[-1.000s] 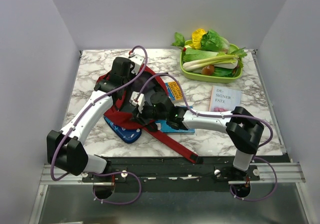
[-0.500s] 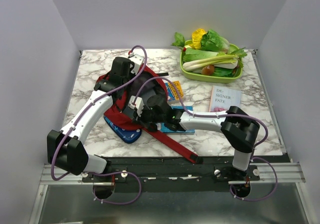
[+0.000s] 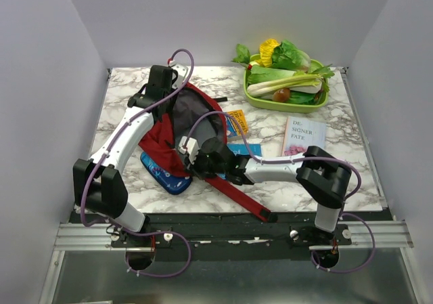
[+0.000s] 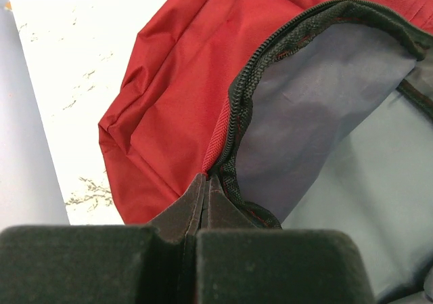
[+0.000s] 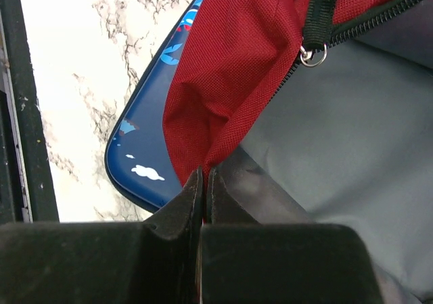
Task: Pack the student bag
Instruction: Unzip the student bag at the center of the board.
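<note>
Where the student bag lay: the large dark red soft fabric student bag [image 3: 157, 140] was spread on the left half of the white marble-patterned table [image 3: 304, 182]. Its mouth was held apart, so that the grey lining was exposed.
Left gripper: the left gripper [image 4: 205, 181] was placed at the far rim of the bag. Its jaws were closed, with the red edging beside the black zip teeth pinched between them.
Right gripper: the right gripper [image 5: 203, 175] was placed at the near rim of the bag. Its jaws were closed on a fold of the red fabric, with grey lining seen just to the right of the fold.
Zip pull: a small metal ring on a black tab [image 5: 311, 52] was seen at the zip edge, above the right gripper.
Pencil case: a small blue patterned pencil case [image 3: 161, 177] was partly covered by the near-left edge of the bag.
Strap: a long red strap with a black end [image 3: 245, 200] was stretched from the bag toward the near edge of the table.
Books: a flat blue book [image 3: 247, 148] was partly hidden by the right arm, just right of the bag. A small orange-yellow booklet [image 3: 237, 121] was laid beside the bag's right edge. A white booklet with a printed cover [image 3: 304, 135] was laid further right, apart from both.
Tray: a lime green tray [image 3: 252, 99] heaped with leafy vegetables was set at the far right of the table, well apart from the bag.
</note>
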Tool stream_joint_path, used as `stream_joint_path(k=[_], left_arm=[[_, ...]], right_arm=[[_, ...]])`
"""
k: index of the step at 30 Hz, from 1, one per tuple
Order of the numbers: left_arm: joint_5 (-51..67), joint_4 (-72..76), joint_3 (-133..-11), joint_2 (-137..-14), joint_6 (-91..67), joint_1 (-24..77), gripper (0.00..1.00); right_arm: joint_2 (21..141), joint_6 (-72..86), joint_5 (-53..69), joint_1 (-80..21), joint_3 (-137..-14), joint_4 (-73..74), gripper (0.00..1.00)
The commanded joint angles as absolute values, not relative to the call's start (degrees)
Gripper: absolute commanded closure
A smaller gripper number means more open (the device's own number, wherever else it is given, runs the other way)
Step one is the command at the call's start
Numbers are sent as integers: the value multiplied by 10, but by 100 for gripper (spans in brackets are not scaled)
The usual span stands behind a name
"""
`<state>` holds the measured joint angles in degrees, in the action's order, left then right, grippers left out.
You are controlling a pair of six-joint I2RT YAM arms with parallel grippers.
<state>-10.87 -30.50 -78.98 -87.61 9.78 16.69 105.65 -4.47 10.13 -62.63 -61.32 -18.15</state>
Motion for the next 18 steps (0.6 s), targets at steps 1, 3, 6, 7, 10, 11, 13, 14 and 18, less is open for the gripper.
stream_joint_path(k=[1,3,6,7,10,11,13,14,18], left_arm=[[-131,-264,-821,-871,111,149,100],[-118,-265,-810,-864,112,149,100],[-107,-266,-788,-851,124,149,100],[-109,-266,-781,-846,128,149,100],[-113,-262,-747,-827,143,149,100],[-113,-260,-739,-821,146,149,100],[-105,-261,-721,-807,151,149,100],[-99,-265,-716,-802,153,149,100],[-78,-278,-701,-790,157,149,100]], right_arm=[[1056,-14,114,-646,-578,-156,99],[1052,-5,106,-646,-577,-152,98],[1016,20,41,-645,-584,-130,73],[1003,25,7,-642,-584,-126,60],[941,58,-32,-619,-574,-112,27],[927,69,-25,-607,-569,-108,20],[887,115,-11,-560,-551,-102,0],[876,129,16,-540,-531,-98,0],[839,173,21,-452,-483,-62,0]])
